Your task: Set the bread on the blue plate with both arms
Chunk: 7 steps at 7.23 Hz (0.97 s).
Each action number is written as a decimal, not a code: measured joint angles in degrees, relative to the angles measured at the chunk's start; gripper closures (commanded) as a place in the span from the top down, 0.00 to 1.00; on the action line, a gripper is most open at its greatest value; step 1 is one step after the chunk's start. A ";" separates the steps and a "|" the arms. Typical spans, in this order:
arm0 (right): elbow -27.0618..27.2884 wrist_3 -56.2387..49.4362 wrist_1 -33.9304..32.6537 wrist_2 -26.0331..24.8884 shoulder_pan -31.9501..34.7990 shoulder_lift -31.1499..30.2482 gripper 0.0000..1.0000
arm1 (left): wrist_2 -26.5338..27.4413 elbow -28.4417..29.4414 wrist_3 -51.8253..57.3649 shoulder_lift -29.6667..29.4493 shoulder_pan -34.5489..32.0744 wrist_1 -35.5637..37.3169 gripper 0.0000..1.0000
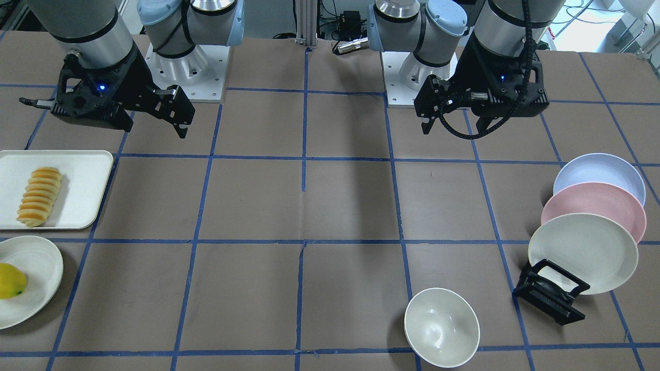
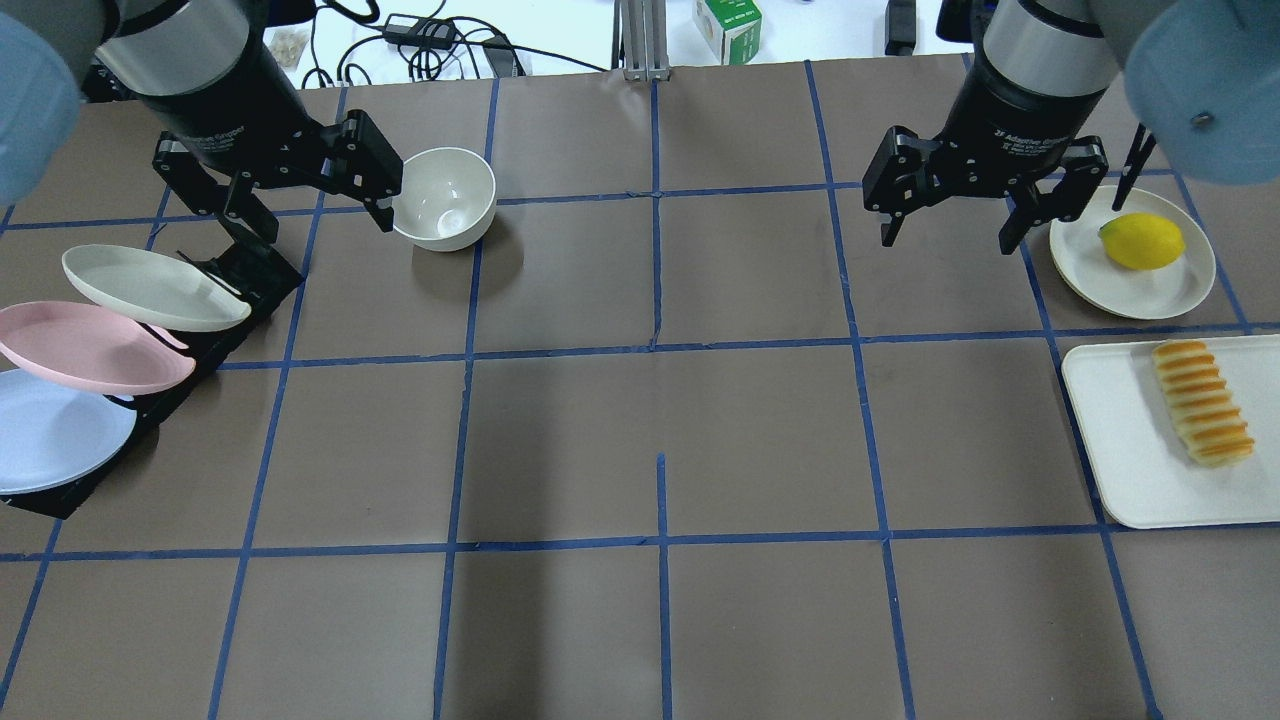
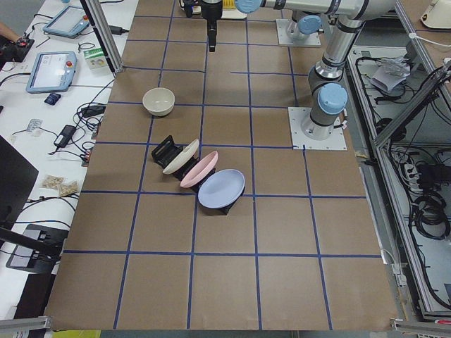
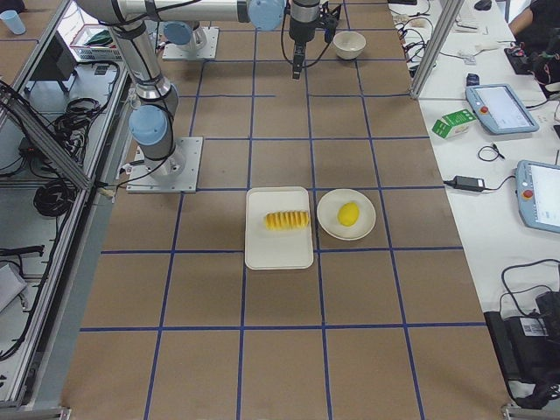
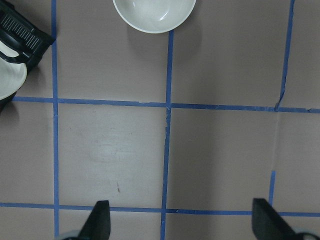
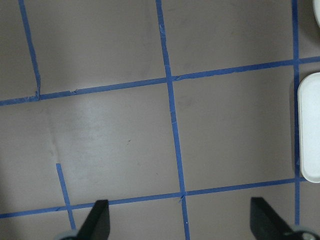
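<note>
The bread [image 1: 40, 196] [image 2: 1203, 402] [image 4: 287, 220] lies on a white tray [image 1: 87, 175] [image 2: 1110, 440] on the robot's right side. The blue plate [image 1: 600, 172] [image 2: 50, 430] [image 3: 220, 189] leans in a black rack [image 1: 549, 291] at the robot's left, behind a pink plate [image 1: 593, 206] and a cream plate [image 1: 582, 252]. My left gripper [image 1: 454, 129] [image 2: 320, 225] [image 5: 181, 225] is open and empty, hovering above the table near the rack. My right gripper [image 1: 103, 118] [image 2: 945, 240] [image 6: 180, 225] is open and empty, above the table, inward of the tray.
A white bowl [image 1: 442, 327] [image 2: 445, 198] [image 5: 154, 12] stands beside the left gripper. A yellow lemon [image 1: 10, 281] [image 2: 1142, 241] sits on a small white plate [image 2: 1180, 285] next to the tray. Blue tape lines grid the brown table. The tray's edge [image 6: 310, 125] shows in the right wrist view.
</note>
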 measured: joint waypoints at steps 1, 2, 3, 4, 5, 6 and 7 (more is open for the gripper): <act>-0.01 0.00 0.00 -0.02 0.00 0.04 1.00 | 0.01 -0.21 0.03 0.09 0.02 0.14 1.00; -0.05 -0.01 0.00 -0.05 0.00 0.10 1.00 | 0.12 -0.21 0.07 0.17 0.06 0.32 1.00; -0.06 -0.01 0.00 -0.05 0.00 0.18 1.00 | 0.20 -0.21 0.08 0.23 0.09 0.39 1.00; -0.03 -0.01 0.03 -0.05 0.00 0.24 1.00 | 0.24 -0.24 0.09 0.31 0.09 0.43 1.00; 0.01 -0.01 0.11 -0.21 0.00 0.27 1.00 | 0.32 -0.12 0.08 0.43 0.18 0.42 1.00; 0.05 -0.01 0.11 -0.33 0.00 0.31 1.00 | 1.70 0.14 0.06 0.70 0.72 0.36 1.00; 0.07 0.03 0.06 -0.28 0.00 0.35 1.00 | 4.32 0.04 0.03 0.66 3.04 0.35 1.00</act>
